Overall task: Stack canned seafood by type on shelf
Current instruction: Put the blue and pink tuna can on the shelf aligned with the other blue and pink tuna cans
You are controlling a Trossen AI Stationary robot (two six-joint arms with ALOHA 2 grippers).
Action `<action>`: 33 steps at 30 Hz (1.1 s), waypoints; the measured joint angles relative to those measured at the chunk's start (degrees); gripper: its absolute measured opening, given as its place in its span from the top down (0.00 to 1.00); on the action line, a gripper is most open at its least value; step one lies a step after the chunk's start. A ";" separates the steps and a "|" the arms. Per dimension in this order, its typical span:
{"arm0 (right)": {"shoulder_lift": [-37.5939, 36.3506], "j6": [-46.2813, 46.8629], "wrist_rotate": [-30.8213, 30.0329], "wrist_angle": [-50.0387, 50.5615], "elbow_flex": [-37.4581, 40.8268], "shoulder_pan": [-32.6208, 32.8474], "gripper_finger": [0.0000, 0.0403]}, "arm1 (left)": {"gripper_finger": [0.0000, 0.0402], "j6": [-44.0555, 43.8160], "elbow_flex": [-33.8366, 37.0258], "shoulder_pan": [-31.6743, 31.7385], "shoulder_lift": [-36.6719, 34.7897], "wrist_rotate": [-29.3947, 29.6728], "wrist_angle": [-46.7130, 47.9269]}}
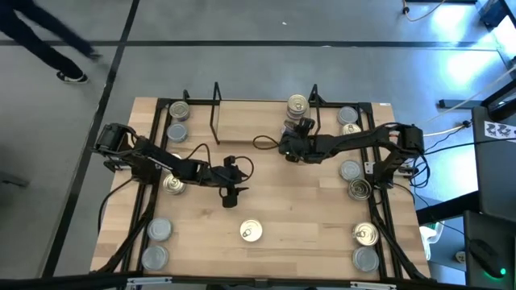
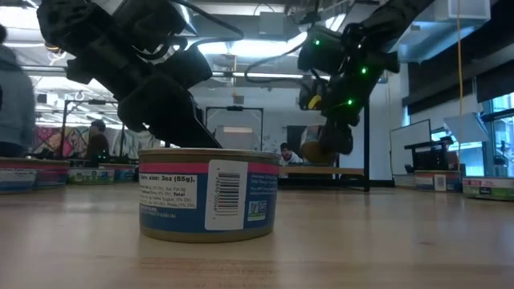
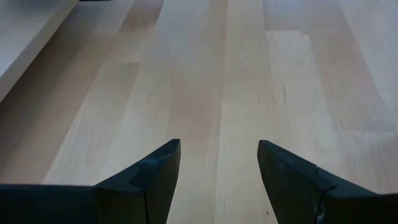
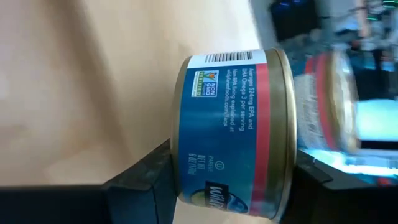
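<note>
The right tool (image 4: 230, 180) is clamped on a blue-and-red labelled can (image 4: 233, 134), one finger on its top end and one on its bottom end. In the high view this tool (image 1: 292, 133) sits at the front edge of the shelf (image 1: 242, 121), with the held can about upright just at 6 o'clock of a gold-topped can (image 1: 297, 104) standing on the shelf board.

The left tool (image 3: 217, 168) has its fingers apart, holding nothing, with only bare bench (image 3: 205, 74) between them. In the high view it (image 1: 231, 193) hangs over the bench centre. A gold-topped can (image 1: 251, 232) stands at 5 o'clock of it, apart. More cans line both bench sides.
</note>
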State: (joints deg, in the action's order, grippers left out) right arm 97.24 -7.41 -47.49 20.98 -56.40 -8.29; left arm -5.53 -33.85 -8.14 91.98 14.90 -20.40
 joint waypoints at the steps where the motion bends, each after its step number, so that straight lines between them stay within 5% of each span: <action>1: 0.36 0.02 -1.15 0.15 0.00 0.00 0.52 | 0.47 -0.01 0.00 0.00 0.00 0.00 0.00; 9: 2.85 -0.29 -3.42 0.29 0.00 -0.11 0.51 | 0.47 -0.85 0.00 -0.17 0.00 0.00 0.00; 20: 3.05 -0.30 -0.70 1.59 0.00 -0.03 0.21 | 0.47 -1.60 0.00 -0.17 0.00 -0.04 0.04; 33: 1.98 2.25 1.73 8.18 -1.83 -0.37 0.25 | 0.47 -2.04 -0.02 -0.17 0.00 -0.15 0.43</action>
State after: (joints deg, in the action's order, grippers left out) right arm 99.22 -5.16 -45.76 29.17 -58.24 -8.67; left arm -7.57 -33.87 -8.32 91.98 14.75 -19.97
